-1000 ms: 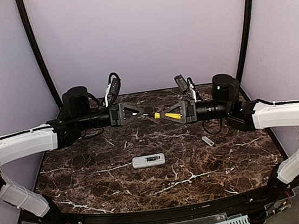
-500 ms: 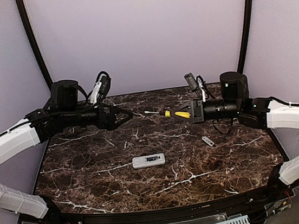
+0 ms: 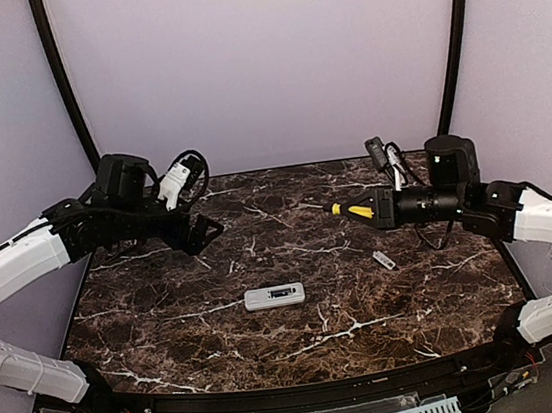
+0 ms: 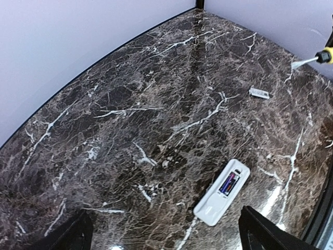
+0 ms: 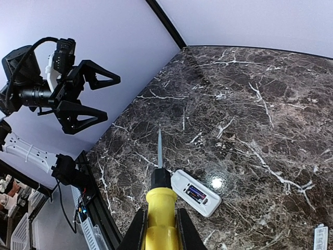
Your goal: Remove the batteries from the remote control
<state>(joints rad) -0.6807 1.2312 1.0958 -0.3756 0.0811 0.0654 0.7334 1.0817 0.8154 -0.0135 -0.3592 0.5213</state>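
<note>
The white remote control (image 3: 274, 296) lies flat mid-table with its compartment facing up. Inside it sit the batteries (image 4: 229, 183), one purplish-blue and one reddish, also seen in the right wrist view (image 5: 196, 193). My left gripper (image 3: 209, 237) hangs open and empty above the table's back left, well clear of the remote control (image 4: 222, 191). My right gripper (image 3: 377, 211) is shut on a yellow-handled screwdriver (image 5: 160, 205). It hovers at the back right, with the grey blade pointing left behind the remote control (image 5: 208, 200).
A small flat grey cover (image 3: 384, 260) lies on the marble to the right of the remote, also seen from the left wrist (image 4: 259, 92). Purple walls close the back and sides. A black rail (image 3: 279, 397) runs along the near edge.
The left gripper let go of the screwdriver, opened wide and drew back to the left. The right gripper pulled away to the right with the screwdriver. The remote has not moved.
</note>
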